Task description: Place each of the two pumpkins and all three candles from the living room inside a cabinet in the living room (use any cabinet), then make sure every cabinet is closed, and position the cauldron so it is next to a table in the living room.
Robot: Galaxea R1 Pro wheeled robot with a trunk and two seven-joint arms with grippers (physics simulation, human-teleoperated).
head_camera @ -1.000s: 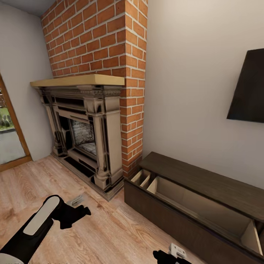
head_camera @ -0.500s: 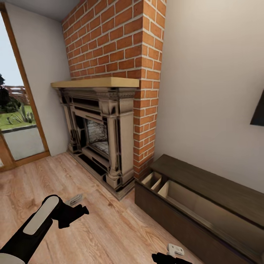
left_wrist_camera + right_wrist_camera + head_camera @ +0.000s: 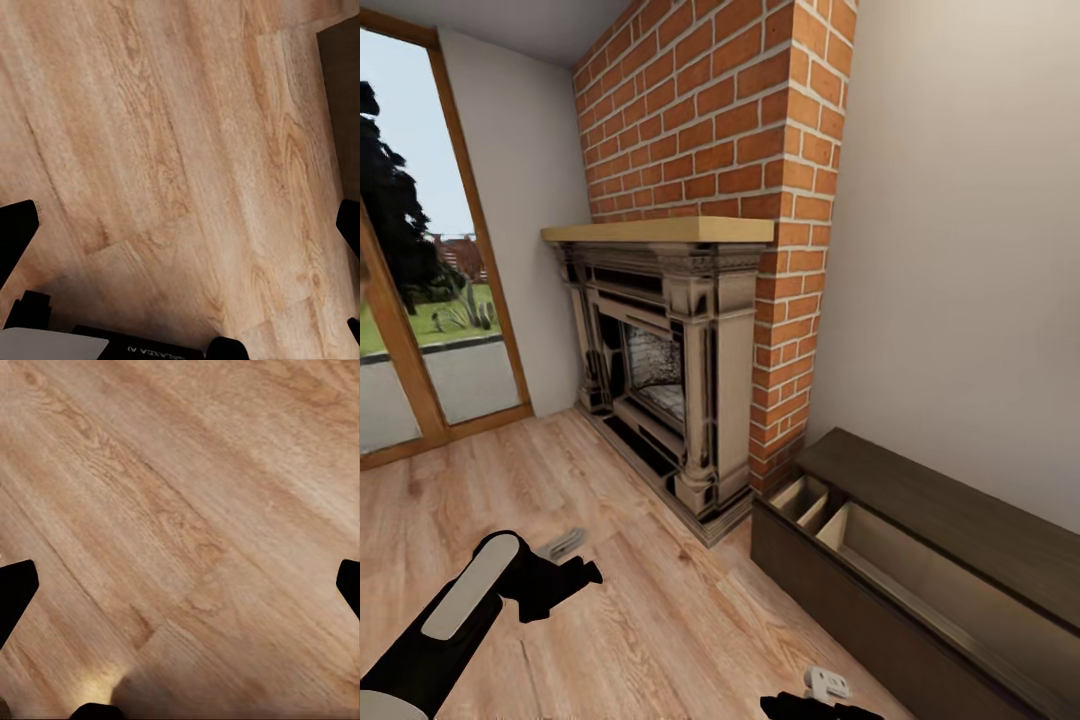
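Writing: the left wrist view is showing a sliver of pale inverted lettering on the arm housing, too cropped to read. No other labels are legible.

Cabinet (image 3: 920,560): sitting on the wood floor (image 3: 610,520) against the plain wall (image 3: 960,250), at the right of the head view, just beside the brick chimney (image 3: 730,120). Its long axis is running along that wall, from the fireplace (image 3: 670,360) away toward the lower right. A drawer is standing pulled out toward the room, exposing a pale interior with dividers at the fireplace end (nothing is showing in the visible compartments).

Left end effector (image 3: 565,570): hanging over bare floor at the lower left of the head view, fingers spread; in the left wrist view the dark fingertips (image 3: 15,236) are sitting at opposite edges with only floor planks between them, pinching nothing.

Right end effector (image 3: 815,705): barely entering at the bottom edge of the head view. The right wrist view is showing its fingertips (image 3: 15,585) spread wide over floor, likewise holding nothing.

A tall wood-framed window (image 3: 430,300) is filling the left side, with lawn and trees outside.
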